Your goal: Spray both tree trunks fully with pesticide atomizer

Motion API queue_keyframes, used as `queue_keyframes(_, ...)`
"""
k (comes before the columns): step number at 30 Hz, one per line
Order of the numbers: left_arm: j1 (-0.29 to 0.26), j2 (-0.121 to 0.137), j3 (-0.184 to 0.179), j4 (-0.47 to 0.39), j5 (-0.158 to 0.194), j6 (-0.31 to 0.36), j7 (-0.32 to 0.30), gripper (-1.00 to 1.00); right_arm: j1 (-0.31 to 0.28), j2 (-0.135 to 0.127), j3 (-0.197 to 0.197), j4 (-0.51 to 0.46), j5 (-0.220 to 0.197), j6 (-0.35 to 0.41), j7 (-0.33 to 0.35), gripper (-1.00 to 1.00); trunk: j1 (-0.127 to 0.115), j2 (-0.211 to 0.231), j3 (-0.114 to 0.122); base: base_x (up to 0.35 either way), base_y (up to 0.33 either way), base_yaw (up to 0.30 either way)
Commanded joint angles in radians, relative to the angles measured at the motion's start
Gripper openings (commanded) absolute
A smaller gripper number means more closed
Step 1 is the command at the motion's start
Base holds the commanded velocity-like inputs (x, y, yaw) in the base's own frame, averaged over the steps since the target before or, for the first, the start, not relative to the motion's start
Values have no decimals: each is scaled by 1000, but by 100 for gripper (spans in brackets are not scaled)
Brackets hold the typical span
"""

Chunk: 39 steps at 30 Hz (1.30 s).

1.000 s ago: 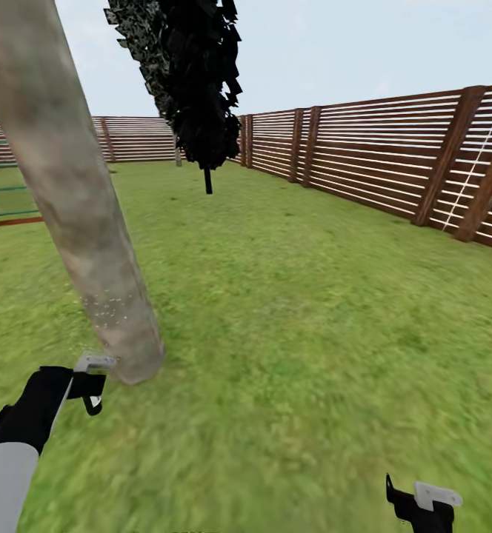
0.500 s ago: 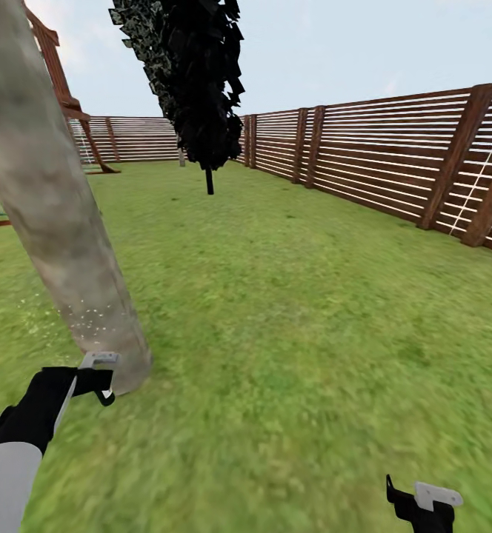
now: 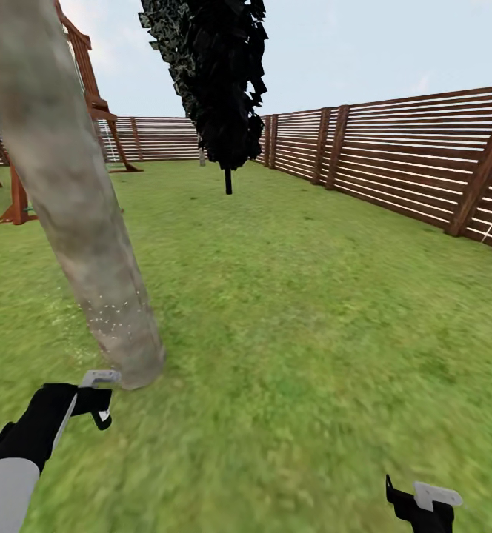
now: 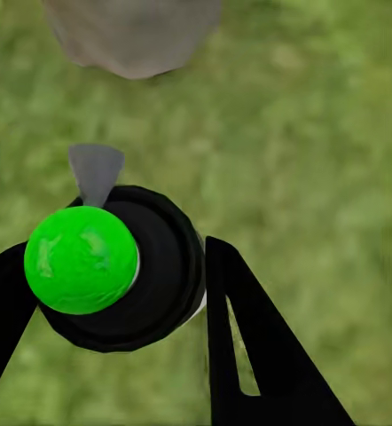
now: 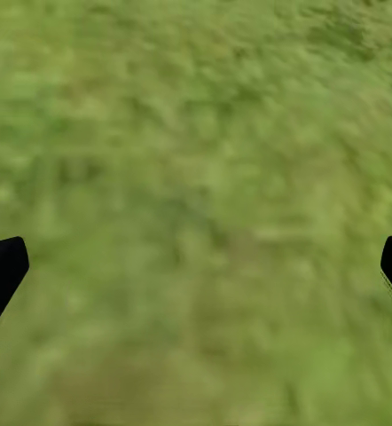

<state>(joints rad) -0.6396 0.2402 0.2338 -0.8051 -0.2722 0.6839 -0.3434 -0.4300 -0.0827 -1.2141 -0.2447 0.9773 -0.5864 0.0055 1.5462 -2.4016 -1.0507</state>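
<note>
The pesticide atomizer (image 4: pixel 107 266) is clamped in the left pincer (image 3: pixel 96 396) just before the base of the tree trunk (image 3: pixel 72 200), which rises leaning beyond it, while the right pincer (image 3: pixel 424 503) is spread wide, well apart from that trunk.

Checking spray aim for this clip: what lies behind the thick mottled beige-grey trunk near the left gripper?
Behind the thick mottled beige-grey trunk are green grass lawn, a brown wooden frame structure and the slatted wooden fence. The trunk covers part of the frame.
</note>
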Motion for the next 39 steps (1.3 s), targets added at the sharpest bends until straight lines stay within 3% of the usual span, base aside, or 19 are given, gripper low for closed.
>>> queue_keyframes(1,0,0,3,0,-10,3,-9,-100,-1,0,-8,1,9,-4,1,100,0,0,-1,193,-205,6)
queue_keyframes(9,1,4,9,7,-9,5,-9,-100,-1,0,-8,1,9,-4,0,100,0,0,-1,124,-237,10)
queue_keyframes(19,1,5,11,26,-9,3,3,-100,-1,0,-8,1,9,-4,-1,100,0,0,-1,153,-246,261)
queue_keyframes(24,0,3,11,30,-7,2,43,-100,-1,0,-8,1,9,-4,-1,100,0,0,-1,278,-123,236)
queue_keyframes(27,0,6,11,112,-7,-1,48,-100,-1,0,-8,1,9,-4,-1,100,0,0,-1,317,-7,17)
queue_keyframes(31,1,4,12,136,-6,-6,54,-100,-1,0,-9,1,9,-4,-1,100,0,0,-1,289,-1,2)
queue_keyframes(35,1,4,13,171,-3,-6,151,-100,-1,0,-9,1,9,-4,-1,100,0,0,-1,48,0,82)
queue_keyframes(39,1,6,35,173,-2,-6,162,-100,-1,0,-8,1,9,-4,-1,100,0,0,-1,2,0,266)
